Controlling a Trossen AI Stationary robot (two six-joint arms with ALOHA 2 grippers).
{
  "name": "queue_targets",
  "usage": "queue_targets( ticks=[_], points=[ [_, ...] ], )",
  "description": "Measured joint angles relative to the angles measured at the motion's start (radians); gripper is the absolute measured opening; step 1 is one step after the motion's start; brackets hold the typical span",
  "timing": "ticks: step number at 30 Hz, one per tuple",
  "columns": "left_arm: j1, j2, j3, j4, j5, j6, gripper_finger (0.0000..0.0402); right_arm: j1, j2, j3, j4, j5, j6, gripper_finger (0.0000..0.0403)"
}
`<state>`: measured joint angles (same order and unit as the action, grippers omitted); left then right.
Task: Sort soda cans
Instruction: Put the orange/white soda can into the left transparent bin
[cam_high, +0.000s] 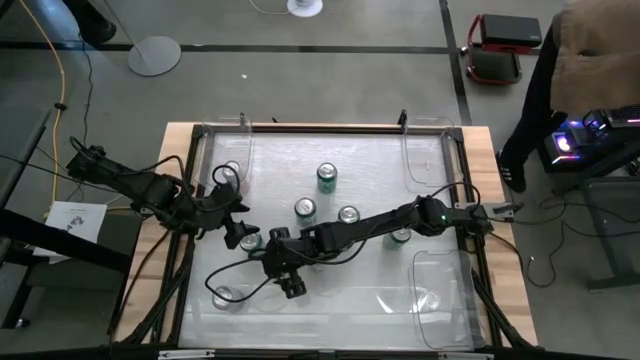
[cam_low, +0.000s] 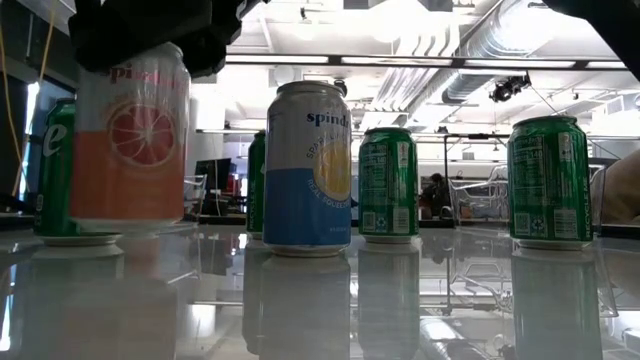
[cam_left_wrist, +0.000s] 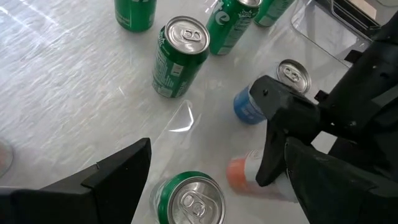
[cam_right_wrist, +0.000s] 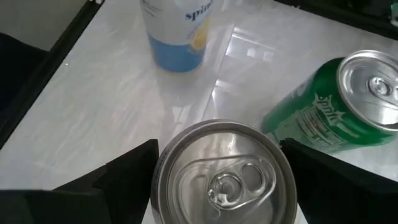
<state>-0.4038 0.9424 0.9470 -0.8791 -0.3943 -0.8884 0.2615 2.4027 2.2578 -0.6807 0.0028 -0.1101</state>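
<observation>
My right gripper (cam_right_wrist: 224, 186) is shut on an orange-and-white soda can (cam_low: 130, 140), near the table's left middle; in the high view this gripper (cam_high: 275, 250) hides the can. A blue-and-white can (cam_low: 307, 170) and several green cans (cam_low: 387, 185) stand upright on their bases on the table. My left gripper (cam_high: 237, 232) is open just left of the right one. It hangs well above a green can (cam_left_wrist: 189, 199), not touching it. My right gripper pinches the orange can's upper wall (cam_low: 130, 70) just under the silver top (cam_right_wrist: 224, 168), one finger (cam_right_wrist: 124, 174) on each side. The fingers come from above, pointing down. The can stays upright, and the low view shows its base lifted clear of the table.
Clear plastic bins sit at the table's corners: far left (cam_high: 228, 150), far right (cam_high: 425, 150), near right (cam_high: 440, 290). A can (cam_high: 231, 170) stands in the far-left bin and a silver-topped one (cam_high: 222, 295) stands near the near-left corner. Green cans (cam_high: 327, 178) cluster mid-table. Black frame rails border the table.
</observation>
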Motion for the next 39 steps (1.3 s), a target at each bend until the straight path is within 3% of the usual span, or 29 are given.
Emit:
queue_targets(
  ticks=[20,32,39],
  points=[
    [0.0,0.0,0.0,0.0,0.024,0.001,0.0344,-0.013,-0.003,-0.047,0.003,-0.082,0.065,0.0322],
    [0.0,0.0,0.0,0.0,0.025,0.001,0.0344,-0.026,-0.003,-0.048,0.007,-0.046,0.136,0.0344],
    [-0.002,0.0,0.0,0.006,0.004,0.012,0.0344,-0.012,-0.002,-0.027,0.009,-0.019,0.087,0.0364]
  ],
)
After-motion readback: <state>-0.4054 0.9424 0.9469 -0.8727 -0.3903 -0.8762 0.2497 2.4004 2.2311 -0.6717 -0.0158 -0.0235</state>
